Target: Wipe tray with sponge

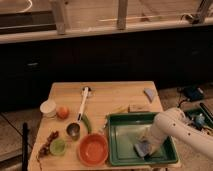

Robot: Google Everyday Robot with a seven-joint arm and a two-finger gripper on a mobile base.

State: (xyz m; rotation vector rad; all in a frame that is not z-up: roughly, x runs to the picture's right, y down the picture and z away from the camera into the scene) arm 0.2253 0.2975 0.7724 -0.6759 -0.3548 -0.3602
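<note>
Gripper [145,146] on sponge [140,148] in tray [120,150], right of bowl [93,149].

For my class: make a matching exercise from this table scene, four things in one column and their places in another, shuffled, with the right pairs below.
Things:
1. tool
2. orange bowl
3. white cup
4. green tray

Places:
A. table's left edge, beside the orange fruit
B. down inside the tray, on the sponge
C. front right part of the table
D. just left of the tray

Pairs: 1-B, 2-D, 3-A, 4-C
</note>
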